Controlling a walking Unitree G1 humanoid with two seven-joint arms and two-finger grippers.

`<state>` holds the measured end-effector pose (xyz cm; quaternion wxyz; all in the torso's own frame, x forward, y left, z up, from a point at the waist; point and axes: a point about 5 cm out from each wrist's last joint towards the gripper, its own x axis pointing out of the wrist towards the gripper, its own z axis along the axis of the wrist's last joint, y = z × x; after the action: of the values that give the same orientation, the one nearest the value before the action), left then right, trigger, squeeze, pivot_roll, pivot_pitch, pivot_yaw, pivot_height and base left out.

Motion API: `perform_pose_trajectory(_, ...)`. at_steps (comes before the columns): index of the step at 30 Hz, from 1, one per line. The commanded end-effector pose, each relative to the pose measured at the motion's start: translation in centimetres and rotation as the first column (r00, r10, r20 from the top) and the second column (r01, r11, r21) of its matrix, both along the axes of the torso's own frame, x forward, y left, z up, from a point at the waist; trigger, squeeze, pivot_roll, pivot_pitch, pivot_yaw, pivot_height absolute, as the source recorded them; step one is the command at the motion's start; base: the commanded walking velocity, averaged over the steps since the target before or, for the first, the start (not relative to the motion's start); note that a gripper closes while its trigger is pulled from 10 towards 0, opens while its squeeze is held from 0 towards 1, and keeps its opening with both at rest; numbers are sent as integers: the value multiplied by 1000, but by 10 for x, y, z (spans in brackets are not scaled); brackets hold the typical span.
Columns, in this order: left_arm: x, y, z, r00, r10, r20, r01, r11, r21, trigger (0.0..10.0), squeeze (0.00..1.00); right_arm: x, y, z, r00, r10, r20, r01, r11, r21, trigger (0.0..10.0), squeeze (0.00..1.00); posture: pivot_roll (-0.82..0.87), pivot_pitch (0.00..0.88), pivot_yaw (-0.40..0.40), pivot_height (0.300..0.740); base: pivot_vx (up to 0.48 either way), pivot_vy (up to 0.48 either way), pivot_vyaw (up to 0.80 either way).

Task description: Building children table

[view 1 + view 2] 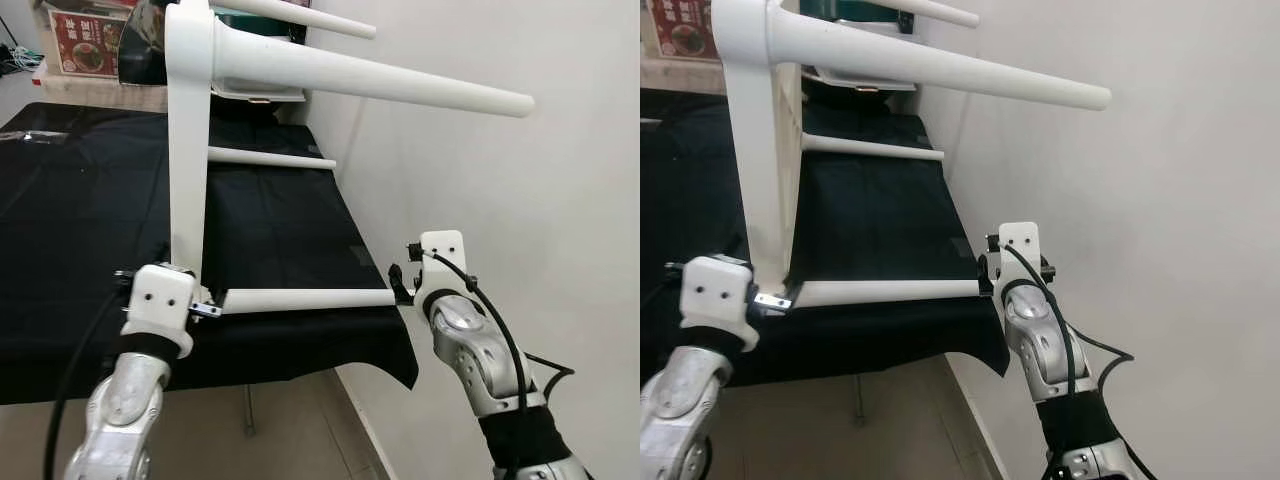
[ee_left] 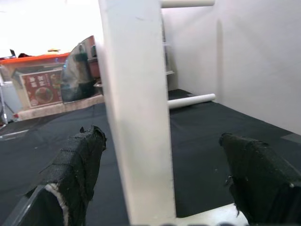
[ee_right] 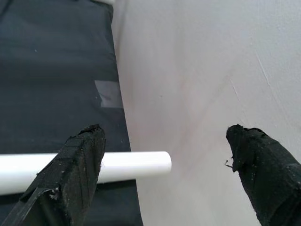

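Two open pincers, left pincer (image 2: 160, 188) straddling white tabletop (image 1: 188, 150), right pincer (image 3: 169, 174) at leg (image 1: 310, 298) tip

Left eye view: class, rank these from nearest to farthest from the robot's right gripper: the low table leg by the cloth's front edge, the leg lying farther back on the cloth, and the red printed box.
1. Low table leg: its free end sits right at the right gripper.
2. Farther leg: mid-cloth, toward the wall.
3. Red printed box: far back, on the left.

2 silver arms raised forward, left gripper (image 2: 160, 188) and right gripper (image 3: 169, 174) both spread.
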<state>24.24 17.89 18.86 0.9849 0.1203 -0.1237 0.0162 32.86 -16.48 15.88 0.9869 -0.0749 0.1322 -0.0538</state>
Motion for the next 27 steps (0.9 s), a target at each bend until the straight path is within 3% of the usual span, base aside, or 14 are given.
perform_pose_trajectory(1,-5,2,2,1000,9,17,-9,1000,-17,10000,0,-1,-7,3,999,-21,35,21,1000,-5,10000,0,123,0,-187,740,0,0,0)
perform_pose_trajectory(7,-19,13,3,998,49,37,-49,999,-1,10000,0,-2,-8,9,994,-7,105,10,1000,-26,10000,0,140,0,-184,740,0,0,0)
perform_pose_trajectory(10,-37,18,-4,995,97,35,-97,995,4,10000,0,-5,-2,12,987,71,148,-72,997,4,10000,0,152,0,-190,740,0,0,0)
perform_pose_trajectory(14,-50,24,-17,988,156,-16,-155,987,38,10000,0,-12,18,20,940,258,224,-272,962,36,10000,0,163,0,-195,740,0,0,0)
perform_pose_trajectory(15,-52,27,-20,983,180,-27,-178,983,38,10000,0,-15,25,24,905,340,254,-345,938,-29,10000,0,172,0,-198,740,0,0,0)
perform_pose_trajectory(17,-54,28,-22,980,196,-35,-195,980,37,10000,0,-18,29,25,875,400,272,-394,916,-79,10000,0,172,0,-198,740,0,0,0)
perform_pose_trajectory(18,-54,32,-25,973,226,-54,-224,974,41,10000,0,-23,35,25,823,499,272,-468,867,-174,10000,0,172,0,-198,740,0,0,0)
perform_pose_trajectory(19,-54,40,-30,955,284,-83,-280,958,55,10000,0,-29,40,16,741,632,226,-549,764,-338,10000,0,174,0,-198,740,0,0,0)
perform_pose_trajectory(20,-54,40,-30,955,284,-83,-280,958,55,10000,0,-29,40,16,741,632,226,-549,764,-338,10000,0,174,0,-198,740,0,0,0)
perform_pose_trajectory(21,-53,42,-31,950,300,-88,-296,954,58,10000,0,-31,41,13,719,664,205,-566,731,-382,10000,0,174,0,-198,740,0,0,0)
perform_pose_trajectory(23,-50,48,-32,941,327,-93,-324,945,46,10000,0,-35,41,-1,665,739,112,-604,619,-502,10000,0,170,0,-193,740,0,0,0)
perform_pose_trajectory(25,-44,54,-29,932,354,-79,-351,935,49,10000,0,-43,40,-19,581,814,-16,-679,473,-562,10000,0,170,0,-193,740,0,0,0)
perform_pose_trajectory(26,-44,54,-29,932,354,-79,-351,935,49,10000,0,-43,40,-19,581,814,-16,-679,473,-562,10000,0,170,0,-193,740,0,0,0)
perform_pose_trajectory(27,-41,58,-27,926,370,-67,-368,929,46,10000,0,-49,39,-29,515,852,-90,-729,380,-569,10000,0,170,0,-190,740,0,0,0)
